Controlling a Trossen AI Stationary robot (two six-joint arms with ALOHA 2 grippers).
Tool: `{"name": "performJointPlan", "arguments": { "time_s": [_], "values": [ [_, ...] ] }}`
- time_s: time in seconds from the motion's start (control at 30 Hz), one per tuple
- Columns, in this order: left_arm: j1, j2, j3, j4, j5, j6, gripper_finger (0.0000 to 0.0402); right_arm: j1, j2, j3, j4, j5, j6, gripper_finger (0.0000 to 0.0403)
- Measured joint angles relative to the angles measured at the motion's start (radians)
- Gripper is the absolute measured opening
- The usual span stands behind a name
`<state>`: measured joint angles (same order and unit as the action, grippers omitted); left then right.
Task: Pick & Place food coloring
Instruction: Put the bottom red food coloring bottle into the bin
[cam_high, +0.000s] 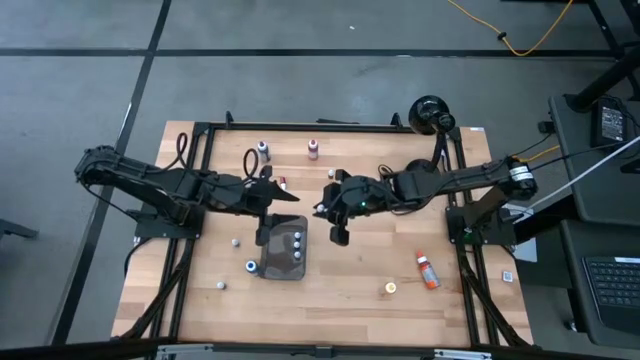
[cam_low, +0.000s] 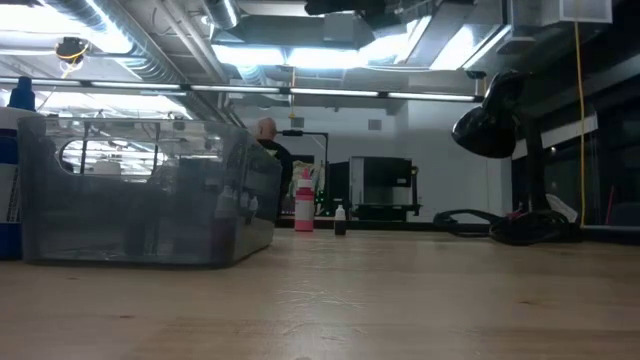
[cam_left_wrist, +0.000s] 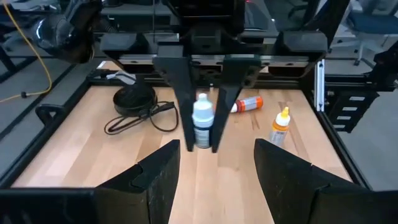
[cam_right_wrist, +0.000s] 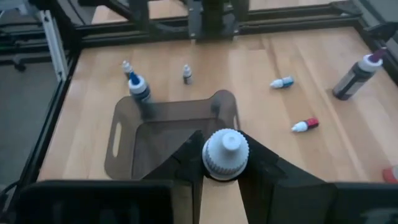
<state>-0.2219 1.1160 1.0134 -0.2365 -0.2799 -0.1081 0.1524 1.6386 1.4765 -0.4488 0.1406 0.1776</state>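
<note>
The right gripper (cam_high: 338, 226) hangs near the table's middle, just to the three o'clock side of the dark grey translucent rounded tray (cam_high: 268, 268), with its jaws pinched on a small white-capped bottle (cam_right_wrist: 225, 154) held upright between the fingers (cam_left_wrist: 184, 93). The left gripper (cam_high: 266, 236) sits at the tray's twelve o'clock edge, its jaws spread partway with nothing between them. Inside the tray lie a few tiny white-capped bottles (cam_high: 298, 245). Other food coloring is scattered on the pale wooden table (cam_high: 360, 290): a dark bottle (cam_high: 264, 151) and a red one (cam_high: 313, 150) toward twelve o'clock, an orange-and-white bottle (cam_high: 427, 270) lying on its side and a yellow-capped bottle (cam_high: 389, 288) toward four o'clock, and small white ones (cam_high: 221, 285) toward eight o'clock. A black desk lamp (cam_high: 431, 113) stands at the one o'clock corner.
</note>
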Motion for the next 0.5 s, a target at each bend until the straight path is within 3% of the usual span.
{"name": "performJointPlan", "arguments": {
  "time_s": [0.5],
  "values": [
    [0.030,0.000,0.000,0.010,0.046,0.025,0.0200,-0.006,0.003,0.001,0.090,0.000,0.027,0.0078]
  ]
}}
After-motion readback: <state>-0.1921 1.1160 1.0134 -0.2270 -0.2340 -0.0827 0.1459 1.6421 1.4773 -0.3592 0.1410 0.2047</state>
